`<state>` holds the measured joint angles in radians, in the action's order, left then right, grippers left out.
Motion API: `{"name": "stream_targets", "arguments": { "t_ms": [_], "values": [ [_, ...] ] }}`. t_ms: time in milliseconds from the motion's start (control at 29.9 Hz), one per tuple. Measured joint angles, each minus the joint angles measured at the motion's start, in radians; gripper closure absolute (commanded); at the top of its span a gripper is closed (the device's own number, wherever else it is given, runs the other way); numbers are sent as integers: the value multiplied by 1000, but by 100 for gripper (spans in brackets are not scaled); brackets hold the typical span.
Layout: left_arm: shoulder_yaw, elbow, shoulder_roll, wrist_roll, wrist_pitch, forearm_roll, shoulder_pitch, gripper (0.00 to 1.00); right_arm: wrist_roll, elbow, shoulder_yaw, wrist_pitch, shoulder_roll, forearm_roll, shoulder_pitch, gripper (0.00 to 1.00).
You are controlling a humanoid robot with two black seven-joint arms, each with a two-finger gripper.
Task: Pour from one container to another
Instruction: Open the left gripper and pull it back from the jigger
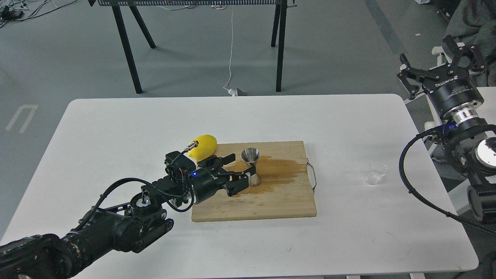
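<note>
The steel jigger (251,167) stands on the wooden cutting board (271,201), in a brown wet patch (281,170). My left gripper (237,170) lies low over the board just left of the jigger, open, fingertips close to its waist and base with nothing held; I cannot tell whether they touch it. The small clear glass cup (375,173) sits on the white table (116,128) right of the board, with no gripper near it. My right gripper (441,64) is raised beyond the table's right edge, open and empty.
A yellow lemon (204,146) rests at the board's back left corner, just behind my left wrist. A wire handle (313,175) sticks out of the board's right side. Black table legs (128,46) stand on the floor behind.
</note>
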<state>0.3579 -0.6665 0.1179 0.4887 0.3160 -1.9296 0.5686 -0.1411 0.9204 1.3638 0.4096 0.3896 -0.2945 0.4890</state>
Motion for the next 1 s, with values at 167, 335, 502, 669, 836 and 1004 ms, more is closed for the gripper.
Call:
{"name": "stream_targets", "arguments": {
  "t_ms": [167,335,502,669,836,1004],
  "values": [
    [0,-44,19,0,0,0,-27,10,0,0,-1,0,0,0,-4,1],
    [0,-66,40,0,0,0,-42,10,0,-1,-1,-1,0,0,-4,1],
    [2,-88,77,0,5,0,-45,10,0,-2,-2,-1,0,0,-4,1],
    [4,-178,174,0,2,74,-53,10,0,-1,-2,-3,0,0,-10,1],
    [1,-313,300,0,-73,243,-57,10,-13,4,-2,-6,0,-2,-20,1],
    [23,-416,384,0,-234,441,-50,9,-29,6,-9,-8,0,-3,-24,1]
  ]
}}
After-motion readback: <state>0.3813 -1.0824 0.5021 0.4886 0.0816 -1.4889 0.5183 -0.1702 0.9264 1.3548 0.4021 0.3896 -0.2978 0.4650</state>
